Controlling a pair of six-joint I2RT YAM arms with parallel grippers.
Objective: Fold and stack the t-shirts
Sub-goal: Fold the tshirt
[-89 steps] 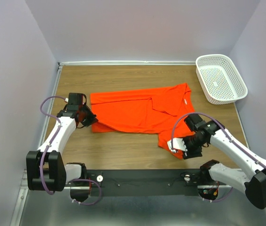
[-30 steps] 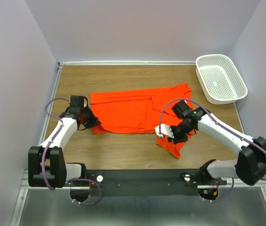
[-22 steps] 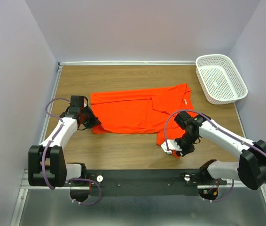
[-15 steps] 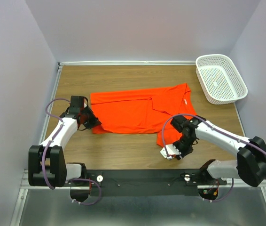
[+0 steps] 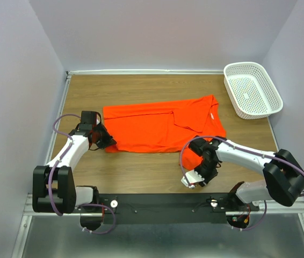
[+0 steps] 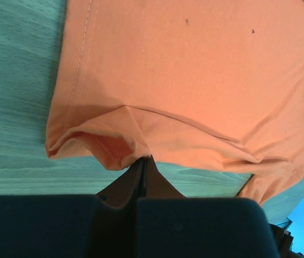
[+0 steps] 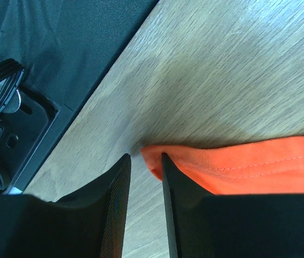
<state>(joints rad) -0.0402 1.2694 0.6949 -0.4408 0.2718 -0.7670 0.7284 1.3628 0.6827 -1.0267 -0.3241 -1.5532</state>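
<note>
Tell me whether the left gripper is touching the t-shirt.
Touching. The left wrist view shows the left gripper shut, its fingertips pinching a bunched fold at the edge of the t-shirt.

A wooden table (image 5: pixel 141 91), closed in by pale lilac walls (image 5: pixel 163 32) on its left, far and right sides, carries two things; an orange-red t-shirt (image 5: pixel 152 126) lies spread across its middle, its long side running left to right, the round neck toward the right and one flap of cloth reaching toward the near edge; its near-left corner is rucked into a small raised fold, the rest lying flat on the wood; a white perforated basket (image 5: pixel 230 88) stands upright at the far right corner, close beside the shirt; a black rail (image 5: pixel 163 203) runs along the near edge.
</note>
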